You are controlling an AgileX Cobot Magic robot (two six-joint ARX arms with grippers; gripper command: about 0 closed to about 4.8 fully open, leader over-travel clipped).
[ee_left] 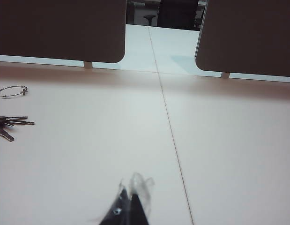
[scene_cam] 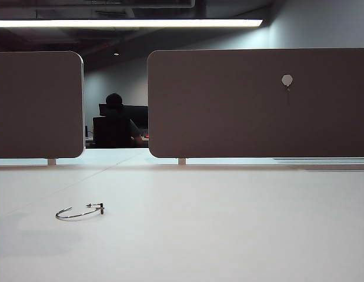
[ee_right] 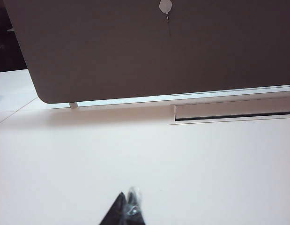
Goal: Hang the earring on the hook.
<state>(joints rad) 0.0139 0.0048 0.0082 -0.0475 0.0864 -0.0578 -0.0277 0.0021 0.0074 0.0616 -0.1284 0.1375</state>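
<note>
The earring [scene_cam: 80, 218], a thin silver wire hoop with a small dark clasp, lies flat on the white table at the front left. In the left wrist view the earring [ee_left: 24, 92] lies well ahead of my left gripper [ee_left: 130, 192] and off to one side; the gripper is shut and empty. The hook [scene_cam: 287, 80], a small white hexagonal plate with a thin dark peg under it, is fixed high on the right grey panel. The right wrist view shows the hook [ee_right: 166, 6] far ahead of my right gripper [ee_right: 127, 199], also shut and empty. Neither gripper shows in the exterior view.
A bunch of keys [ee_left: 9, 125] lies on the table near the earring. Two grey divider panels [scene_cam: 37, 106] [scene_cam: 229, 111] stand along the table's far edge with a gap between them. A cable slot [ee_right: 234, 110] sits at the right panel's foot.
</note>
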